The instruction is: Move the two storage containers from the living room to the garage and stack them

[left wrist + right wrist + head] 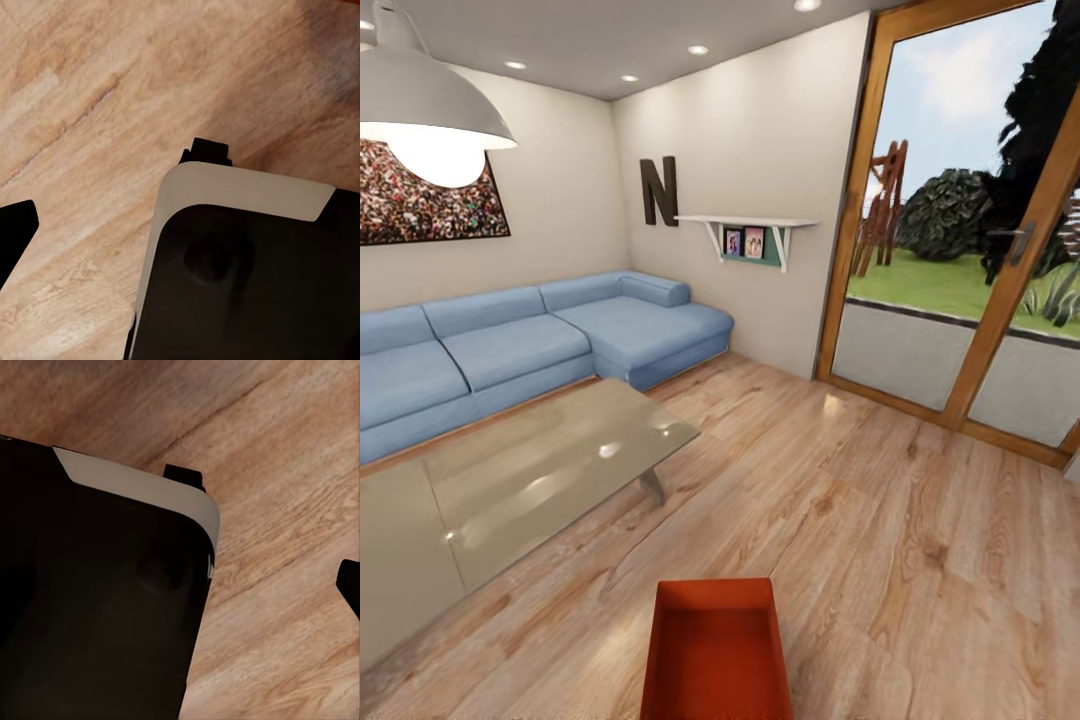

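I am looking across the living room's plank floor [880, 540]: an orange-red container [717, 655] is lying just ahead, long axis pointing away toward the sofa [510, 345]. A letter N [659, 190] is hanging on the wall. Both grippers' fingers are open.

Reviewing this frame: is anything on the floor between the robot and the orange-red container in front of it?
Nothing visible. The storage container sits on bare wood plank floor at the head view's bottom edge; the glass coffee table stands off to its left, apart from it.
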You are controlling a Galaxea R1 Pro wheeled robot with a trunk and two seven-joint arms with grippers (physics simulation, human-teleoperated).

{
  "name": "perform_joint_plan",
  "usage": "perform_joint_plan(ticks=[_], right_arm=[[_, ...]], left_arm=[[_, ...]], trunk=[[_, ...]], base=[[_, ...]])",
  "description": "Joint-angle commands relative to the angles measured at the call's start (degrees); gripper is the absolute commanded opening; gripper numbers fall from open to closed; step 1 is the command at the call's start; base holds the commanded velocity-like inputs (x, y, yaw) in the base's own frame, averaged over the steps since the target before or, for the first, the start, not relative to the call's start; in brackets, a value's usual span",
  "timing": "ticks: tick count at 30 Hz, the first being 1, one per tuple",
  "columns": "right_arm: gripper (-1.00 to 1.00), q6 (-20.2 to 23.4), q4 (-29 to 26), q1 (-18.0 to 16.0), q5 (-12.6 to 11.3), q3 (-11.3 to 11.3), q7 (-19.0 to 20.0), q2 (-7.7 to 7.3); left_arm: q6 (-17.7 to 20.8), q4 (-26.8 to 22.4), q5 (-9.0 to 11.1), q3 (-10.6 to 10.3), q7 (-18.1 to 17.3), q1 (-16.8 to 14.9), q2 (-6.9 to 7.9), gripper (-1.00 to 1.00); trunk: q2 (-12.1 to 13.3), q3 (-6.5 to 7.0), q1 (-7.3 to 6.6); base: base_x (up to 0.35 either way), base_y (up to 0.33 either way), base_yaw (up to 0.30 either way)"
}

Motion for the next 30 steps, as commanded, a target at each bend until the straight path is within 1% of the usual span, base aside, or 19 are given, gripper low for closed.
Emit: perform_joint_plan(ticks=[1,6,30], right_arm=[[1.00,-0.3,0.2,-0.1,-0.5,0.5,-0.1,0.03],[1.00,-0.3,0.2,-0.1,-0.5,0.5,-0.1,-0.15],[1.00,-0.4,0.2,-0.1,-0.5,0.5,-0.3,0.00]], left_arm=[[-0.2,0.0,0.4,-0.2,0.1,0.0,-0.01,1.00],[-0.2,0.0,0.4,-0.2,0.1,0.0,-0.01,1.00],[-0.3,0.0,0.4,-0.2,0.1,0.0,-0.01,1.00]], trunk=[[0.0,-0.15,0.00],[0.0,-0.61,0.00],[0.0,-2.81,0.00]], base=[[0.000,0.000,0.000],[0.000,0.000,0.000],[0.000,0.000,0.000]])
